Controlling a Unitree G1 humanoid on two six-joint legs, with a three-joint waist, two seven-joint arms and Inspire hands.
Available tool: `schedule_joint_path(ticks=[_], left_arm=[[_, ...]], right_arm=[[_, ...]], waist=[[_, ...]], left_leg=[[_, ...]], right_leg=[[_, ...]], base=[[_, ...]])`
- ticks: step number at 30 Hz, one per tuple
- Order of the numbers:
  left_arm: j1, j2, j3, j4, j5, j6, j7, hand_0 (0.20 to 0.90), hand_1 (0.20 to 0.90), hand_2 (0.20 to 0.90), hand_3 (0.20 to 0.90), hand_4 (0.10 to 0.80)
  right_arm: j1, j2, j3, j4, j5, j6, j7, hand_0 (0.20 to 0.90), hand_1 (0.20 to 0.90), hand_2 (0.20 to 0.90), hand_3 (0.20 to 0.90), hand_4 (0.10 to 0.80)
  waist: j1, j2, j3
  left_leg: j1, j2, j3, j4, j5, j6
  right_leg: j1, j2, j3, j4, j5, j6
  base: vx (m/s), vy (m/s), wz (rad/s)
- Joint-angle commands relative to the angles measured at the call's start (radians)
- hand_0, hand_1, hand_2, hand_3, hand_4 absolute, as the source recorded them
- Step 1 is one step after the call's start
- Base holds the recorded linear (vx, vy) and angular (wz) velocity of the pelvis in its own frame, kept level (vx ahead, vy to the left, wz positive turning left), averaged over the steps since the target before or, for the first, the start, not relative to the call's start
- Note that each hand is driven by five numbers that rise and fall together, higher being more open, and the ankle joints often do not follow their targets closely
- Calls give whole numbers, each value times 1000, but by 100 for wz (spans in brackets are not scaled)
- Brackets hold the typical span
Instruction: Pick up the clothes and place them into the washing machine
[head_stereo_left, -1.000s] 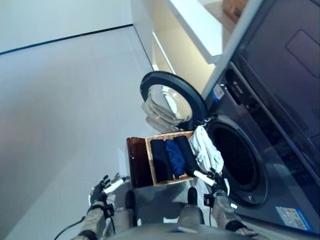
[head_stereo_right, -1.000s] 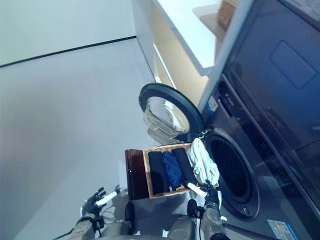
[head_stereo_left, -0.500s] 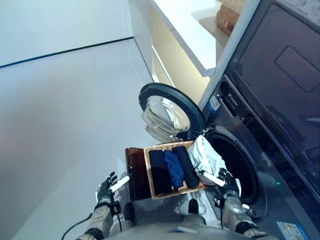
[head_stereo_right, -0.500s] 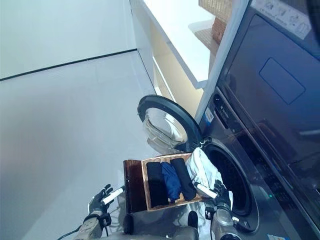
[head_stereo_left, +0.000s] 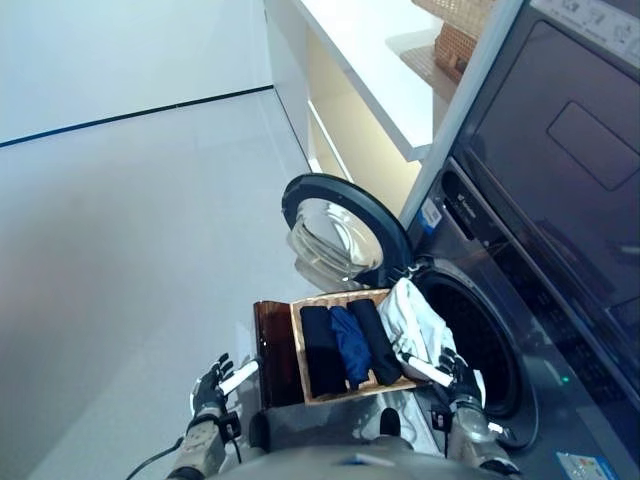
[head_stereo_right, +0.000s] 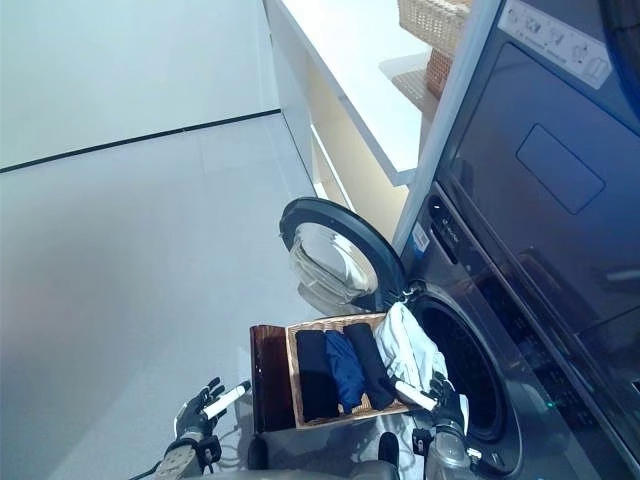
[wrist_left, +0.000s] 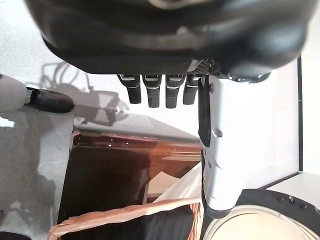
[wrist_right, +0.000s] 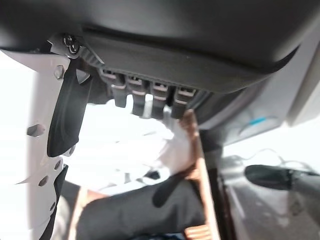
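**Between the hands: a basket of clothes, nothing gripped**

Just ahead of the right hand (head_stereo_left: 452, 372), the left eye view shows a basket (head_stereo_left: 297, 340) on a dark stand, set close by the washer's (head_stereo_left: 560, 330) drum opening, probably to keep the carry short. The round door (head_stereo_left: 345, 228) is swung wide open, beyond the basket from the hands. A white garment (head_stereo_left: 415, 318) drapes over the basket edge nearest the drum, its length running away from the right hand toward the door hinge. Three rolled pieces, two dark clothes (head_stereo_left: 322, 350) with a blue roll (head_stereo_left: 350, 343) between, lie side by side, long axes the same way. The left hand (head_stereo_left: 212, 383) hangs well off to the basket's left side, fingers relaxed and empty.

From the right eye view, the layout reads the same; the right hand (head_stereo_right: 440, 392) sits at the near end of the white garment, its fingers loose, seemingly poised to take it first.

Past the left hand's (wrist_left: 165, 95) straight fingers, the left wrist view shows the stand and a strip of basket rim (wrist_left: 120, 215) beyond them, untouched.

Beyond the right hand's (wrist_right: 145, 95) short, uncurled fingers, the right wrist view shows the white garment (wrist_right: 135, 145) and a dark roll (wrist_right: 145, 210) beside the basket rim; nothing is held.
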Motion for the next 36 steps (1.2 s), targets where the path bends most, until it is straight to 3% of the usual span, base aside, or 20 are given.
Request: schedule_joint_path(ticks=[1, 14, 22, 28, 36], left_arm=[[-56, 62, 35, -27, 23, -63, 21, 900, 900, 900, 900, 800], [-63, 70, 70, -30, 50, -63, 47, 900, 900, 900, 900, 800], [-66, 55, 27, -51, 47, -69, 17, 900, 900, 900, 900, 800], [-64, 56, 23, -110, 55, -73, -7, 900, 900, 900, 900, 800], [-42, 56, 18, -121, 52, -73, -38, 900, 900, 900, 900, 800]], right_arm=[[-11, -21, -49, -87, -53, -50, -63, 900, 900, 900, 900, 800], [-33, -86, -100, -95, -201, -13, -151, 900, 900, 900, 900, 800], [-187, -123, -54, 152, -108, -18, -101, 900, 900, 900, 900, 800], [-280, -212, -72, 325, -89, -1, -95, 900, 900, 900, 900, 800], [-299, -260, -145, 326, 19, -22, -62, 900, 900, 900, 900, 800]], waist=[[-3, -34, 18], [-4, -40, 14], [25, -21, 55], [58, 9, 95], [69, 28, 105]], left_leg=[[59, 55, 23, 2, -57, -43], [60, 51, 22, 3, -65, -41], [-4, 47, 5, 26, -56, -42], [-79, 38, -15, 69, -51, -44], [-97, 35, -35, 59, -41, -43]], right_leg=[[-86, -71, 50, 80, 98, 14], [-81, -75, 54, 61, 99, 16], [-123, -82, 48, 61, 108, 10], [-159, -93, 36, 70, 105, 2], [-166, -92, 20, 73, 95, 0]], base=[[-25, 23, -6], [-8, 7, -4], [-43, -3, 3], [-40, -4, 10], [7, -18, 11]])
